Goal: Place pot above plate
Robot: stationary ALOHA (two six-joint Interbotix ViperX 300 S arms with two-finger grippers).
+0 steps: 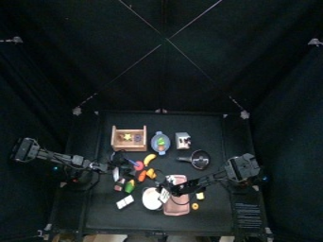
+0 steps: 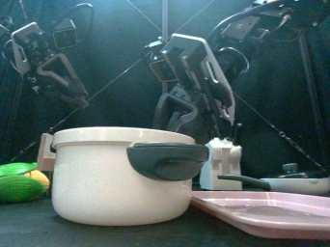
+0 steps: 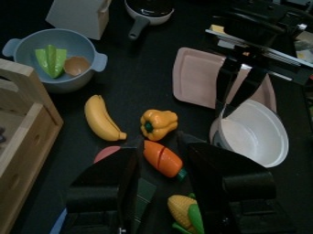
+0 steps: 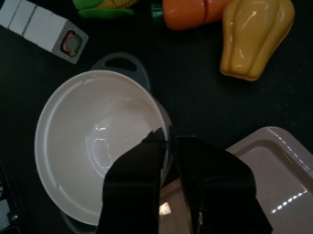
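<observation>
The pot (image 3: 149,11), small and dark with a thin straight handle, stands at the back right of the table (image 1: 199,159), low at the right of the front view (image 2: 294,179). No gripper touches it. I see a pink plate in every view. My right gripper (image 4: 171,142) is shut on the rim of a white casserole dish (image 4: 91,146) with grey handles, one jaw inside and one outside. The left wrist view shows that grip (image 3: 239,91) too. The casserole (image 2: 123,174) sits at the table's front beside the pink plate (image 3: 202,73). My left gripper (image 3: 159,155) hangs open over toy food, holding nothing.
Toy food lies mid-table: a banana (image 3: 104,117), a yellow pepper (image 3: 159,123), an orange carrot piece (image 3: 166,157) and corn (image 3: 184,212). A blue-rimmed bowl (image 3: 55,59) with green contents and a wooden crate (image 1: 128,137) stand further back. A white box (image 3: 80,14) stands near the pot.
</observation>
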